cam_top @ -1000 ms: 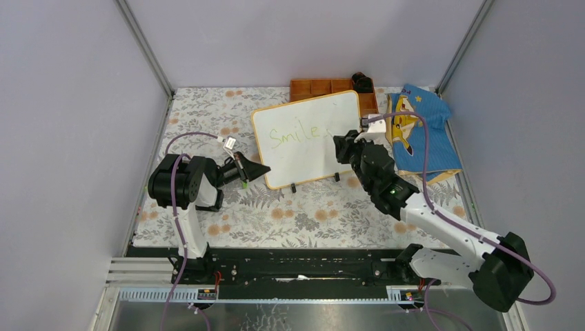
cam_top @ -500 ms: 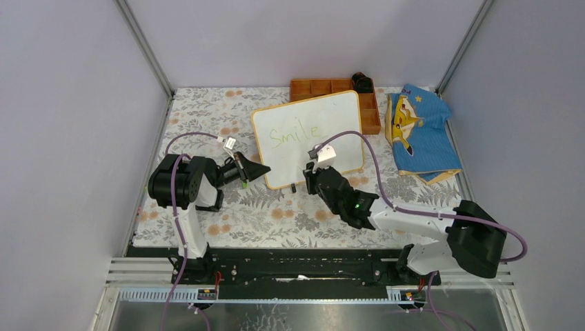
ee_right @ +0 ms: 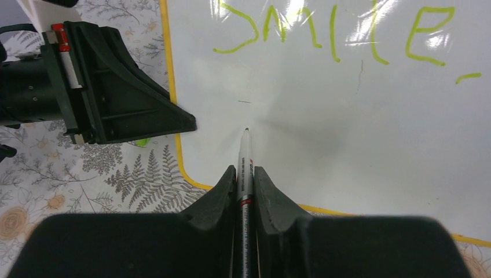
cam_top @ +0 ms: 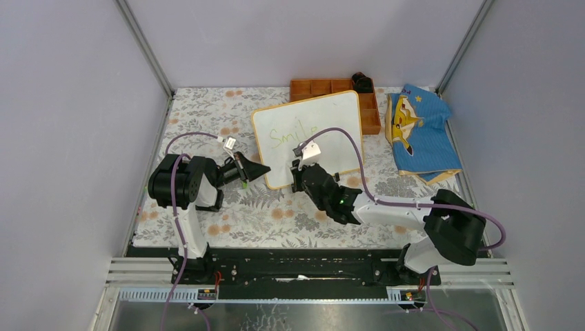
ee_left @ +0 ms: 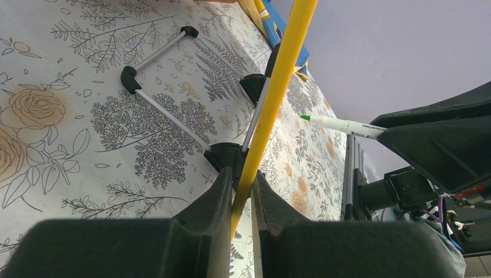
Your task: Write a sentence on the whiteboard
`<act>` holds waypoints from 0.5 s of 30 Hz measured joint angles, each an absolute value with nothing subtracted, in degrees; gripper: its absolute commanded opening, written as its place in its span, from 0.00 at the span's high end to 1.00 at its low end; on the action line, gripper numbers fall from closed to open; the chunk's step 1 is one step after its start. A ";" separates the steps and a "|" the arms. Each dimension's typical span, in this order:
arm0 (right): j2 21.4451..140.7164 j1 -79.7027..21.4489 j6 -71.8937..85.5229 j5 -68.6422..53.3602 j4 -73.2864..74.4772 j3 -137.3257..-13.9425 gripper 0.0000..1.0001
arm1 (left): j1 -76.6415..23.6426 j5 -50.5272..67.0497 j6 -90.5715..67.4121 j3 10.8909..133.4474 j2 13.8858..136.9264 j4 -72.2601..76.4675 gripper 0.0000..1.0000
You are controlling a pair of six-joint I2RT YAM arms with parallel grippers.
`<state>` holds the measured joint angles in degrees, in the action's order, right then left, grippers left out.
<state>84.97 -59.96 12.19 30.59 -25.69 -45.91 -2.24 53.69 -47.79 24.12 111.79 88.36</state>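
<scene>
The whiteboard (cam_top: 334,114) stands tilted on small black feet (ee_left: 130,78) on the floral table. It carries one yellow-green word, "Smile" (cam_top: 293,134), with a short dash after it (ee_right: 468,75); no more of the sentence shows. My left gripper (cam_top: 265,169) is shut on the board's yellow frame (ee_left: 284,63) at its lower left edge. My right gripper (ee_right: 244,174) is shut on a thin white marker (ee_right: 245,153). The marker's tip sits at the blank board surface (ee_right: 347,127) below the "S", near the lower left corner. Whether the tip touches the board, I cannot tell.
An orange compartment tray (cam_top: 324,88) stands behind the board with a black object (cam_top: 362,81) at its right end. A blue printed cloth (cam_top: 421,131) lies at the right. A small green piece (ee_right: 140,141) lies under the left gripper. Grey walls enclose the table.
My right arm has swung left with the marker, from the board's right edge across to its lower left part. The left gripper and the board have not moved.
</scene>
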 measured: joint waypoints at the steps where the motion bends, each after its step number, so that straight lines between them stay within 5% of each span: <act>1: 85.32 -60.18 12.16 30.57 -26.02 -46.24 1.00 | -2.22 53.69 -47.81 24.12 111.79 88.38 1.00; 15: 90.11 -61.25 11.79 30.63 -25.08 -50.72 1.00 | -2.24 53.69 -47.79 24.12 111.79 88.36 1.00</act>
<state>90.11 -61.25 11.79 30.63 -25.08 -50.72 -2.24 53.69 -47.79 24.12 111.79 88.36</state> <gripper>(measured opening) 0.185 0.195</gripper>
